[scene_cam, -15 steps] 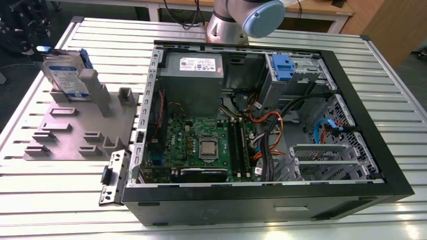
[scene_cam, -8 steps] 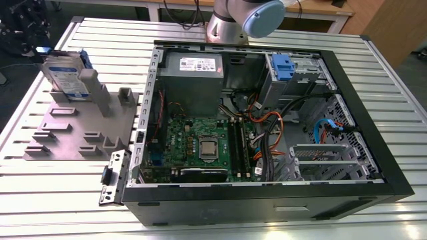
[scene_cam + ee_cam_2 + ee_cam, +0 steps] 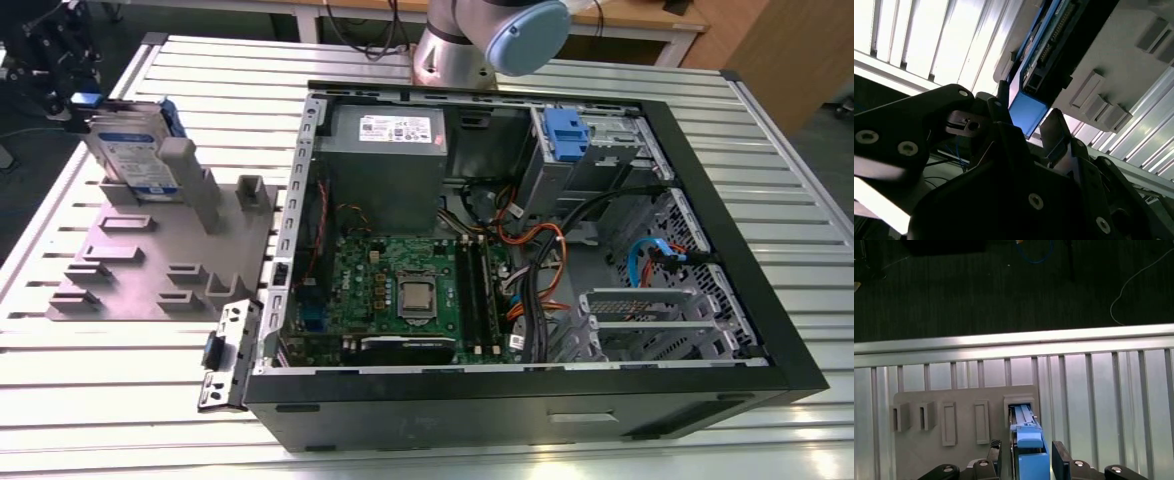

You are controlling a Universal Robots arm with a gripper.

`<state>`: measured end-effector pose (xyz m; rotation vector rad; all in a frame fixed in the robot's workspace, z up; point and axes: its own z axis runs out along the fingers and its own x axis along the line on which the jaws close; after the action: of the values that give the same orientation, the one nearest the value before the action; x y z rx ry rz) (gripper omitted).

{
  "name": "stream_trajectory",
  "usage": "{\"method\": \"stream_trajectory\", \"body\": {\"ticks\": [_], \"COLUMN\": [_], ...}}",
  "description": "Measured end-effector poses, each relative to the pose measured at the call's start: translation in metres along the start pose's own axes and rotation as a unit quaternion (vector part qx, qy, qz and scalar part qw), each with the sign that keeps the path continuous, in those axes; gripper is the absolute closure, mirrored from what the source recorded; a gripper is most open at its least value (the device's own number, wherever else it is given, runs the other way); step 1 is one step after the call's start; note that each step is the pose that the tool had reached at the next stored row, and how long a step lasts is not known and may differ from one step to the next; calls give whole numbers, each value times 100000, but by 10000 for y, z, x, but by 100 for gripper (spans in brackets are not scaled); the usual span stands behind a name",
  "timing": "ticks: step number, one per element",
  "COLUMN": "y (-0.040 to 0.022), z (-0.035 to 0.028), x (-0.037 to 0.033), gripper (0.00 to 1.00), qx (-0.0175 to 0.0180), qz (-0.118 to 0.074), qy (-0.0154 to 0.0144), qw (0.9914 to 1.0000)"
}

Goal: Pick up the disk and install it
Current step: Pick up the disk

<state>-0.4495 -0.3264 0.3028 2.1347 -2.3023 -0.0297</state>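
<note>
Above the ribbed aluminium counter (image 3: 534,60), my pincer (image 3: 1027,447) stands spread astride the upright silver-grey, blue-railed disk (image 3: 134,150) in its grey fixture plate (image 3: 147,270).

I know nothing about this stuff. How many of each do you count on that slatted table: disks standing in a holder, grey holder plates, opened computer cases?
Disk: 1
Grey holder plate: 1
Opened computer case: 1
Total: 3
</note>
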Motion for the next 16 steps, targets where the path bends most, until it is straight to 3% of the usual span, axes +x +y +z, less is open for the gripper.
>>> {"method": "stream_trajectory", "body": {"ticks": [2,3,16], "y": [-1,-1,-2], "z": [7,12,37], "x": [1,1,1], "gripper": [49,56,56], "qx": [-1,9,59], "qz": [-127,-177,-345], "qy": [9,7,-4], "qw": [100000,100000,99999]}}
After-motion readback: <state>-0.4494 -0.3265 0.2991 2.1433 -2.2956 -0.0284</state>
